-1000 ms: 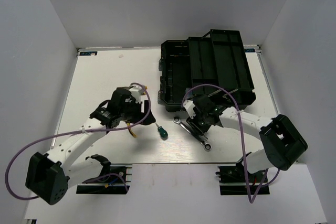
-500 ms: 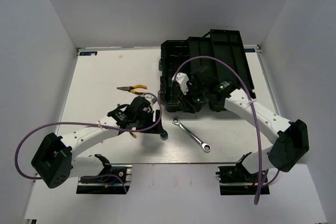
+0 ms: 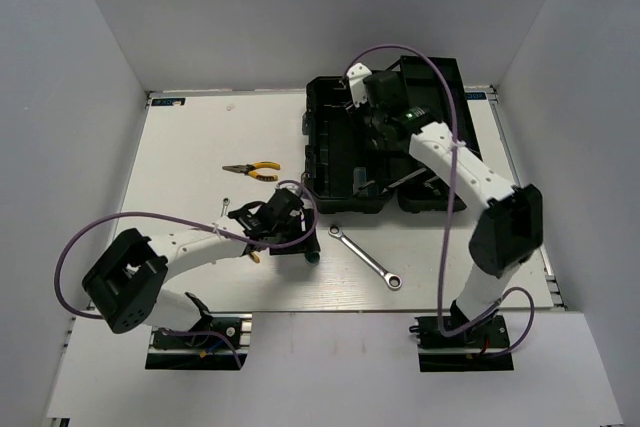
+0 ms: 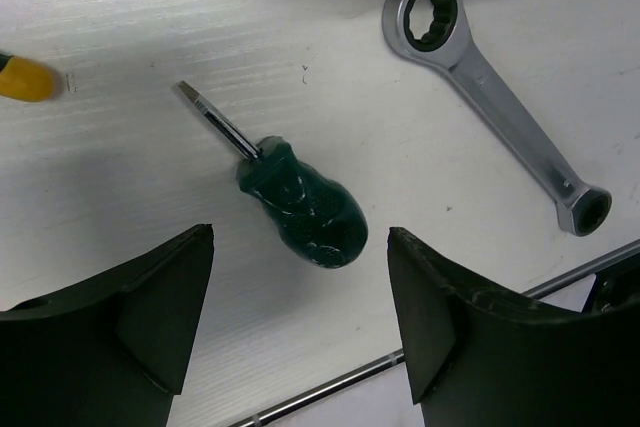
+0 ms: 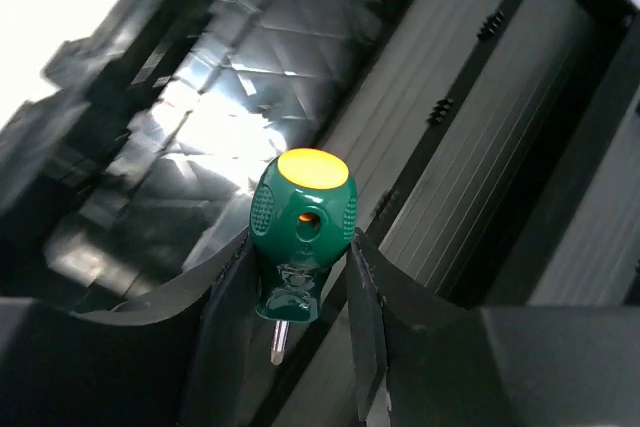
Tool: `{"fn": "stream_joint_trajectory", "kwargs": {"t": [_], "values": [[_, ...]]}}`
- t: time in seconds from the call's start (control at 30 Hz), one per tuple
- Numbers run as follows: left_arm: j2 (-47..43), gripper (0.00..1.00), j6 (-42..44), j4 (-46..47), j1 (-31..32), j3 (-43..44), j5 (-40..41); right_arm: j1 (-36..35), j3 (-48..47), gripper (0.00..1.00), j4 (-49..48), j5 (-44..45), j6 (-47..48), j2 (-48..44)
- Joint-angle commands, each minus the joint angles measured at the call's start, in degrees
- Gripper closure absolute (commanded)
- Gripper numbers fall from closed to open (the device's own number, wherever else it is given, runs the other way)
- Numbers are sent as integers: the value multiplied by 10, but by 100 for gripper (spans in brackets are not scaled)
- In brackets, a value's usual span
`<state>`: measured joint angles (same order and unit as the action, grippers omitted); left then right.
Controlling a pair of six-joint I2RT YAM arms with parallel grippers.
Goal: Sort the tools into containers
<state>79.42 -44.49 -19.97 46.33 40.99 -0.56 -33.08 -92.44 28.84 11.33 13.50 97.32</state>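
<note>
My right gripper [image 3: 372, 99] is shut on a stubby green-handled screwdriver [image 5: 300, 215], held shaft down over the far part of the open black toolbox [image 3: 335, 152]; its dark inside fills the right wrist view [image 5: 470, 147]. My left gripper [image 3: 292, 239] is open, low over the table, with the second green screwdriver [image 4: 300, 202] lying between and just ahead of its fingertips [image 4: 180, 287]. The long silver wrench [image 3: 366, 257] lies on the table to the right [image 4: 500, 97]. Yellow-and-black pliers [image 3: 252, 169] lie at left. A yellow handle tip [image 4: 22, 78] shows by my left arm.
The toolbox lid [image 3: 440, 122] lies open to the right of the tray. A small silver piece [image 3: 226, 204] lies just beyond my left arm. The table's near edge rail [image 4: 400, 362] runs just under my left fingers.
My right arm rose from the table by the long wrench and swung back over the toolbox with a green screwdriver. My left gripper moved right and down to the other green screwdriver.
</note>
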Motion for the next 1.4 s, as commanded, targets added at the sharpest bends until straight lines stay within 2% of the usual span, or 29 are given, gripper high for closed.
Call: {"fn": "stream_joint_trajectory", "kwargs": {"t": [0.0, 0.13, 0.27, 0.47, 0.5, 0.57, 0.6, 0.67, 0.7, 0.8, 0.97, 1.17, 1.23, 1.3, 1.37], "values": [[4, 20, -16, 20, 12, 20, 26, 17, -48, 100, -19, 37, -26, 49], [19, 20, -16, 14, 18, 36, 37, 35, -135, 100, -4, 83, -53, 117], [24, 20, -21, 14, 29, 36, 49, 50, -220, 100, 10, 90, -55, 179], [46, 20, -26, 25, 29, 25, 49, 65, -246, 98, 28, 83, -53, 218], [51, 20, -26, 25, 29, 25, 49, 65, -248, 79, 32, 79, -54, 220], [69, 20, -31, 32, 34, 25, 49, 70, -246, 62, 38, 77, -60, 220], [75, 20, -31, 32, 34, 25, 49, 71, -243, 42, 39, 76, -62, 218], [93, 23, -37, 32, 34, 31, 59, 73, -238, 35, 45, 67, -69, 204], [98, 24, -37, 32, 34, 31, 59, 74, -226, 27, 49, 54, -73, 198], [113, 37, -43, 32, 39, 42, 59, 79, -190, 26, 47, 18, -88, 148], [119, 56, -43, 3, 58, 49, 72, 91, -59, 23, 31, -38, -105, 12], [119, 71, -26, -51, 78, 54, 104, 110, 79, 23, 10, -104, -117, -133], [119, 79, -19, -64, 84, 59, 113, 115, 103, 23, 11, -107, -117, -151], [119, 94, -4, -87, 98, 65, 118, 117, 127, 23, 13, -127, -119, -181], [119, 100, 2, -109, 104, 73, 130, 125, 146, 23, 18, -135, -118, -203]]}}
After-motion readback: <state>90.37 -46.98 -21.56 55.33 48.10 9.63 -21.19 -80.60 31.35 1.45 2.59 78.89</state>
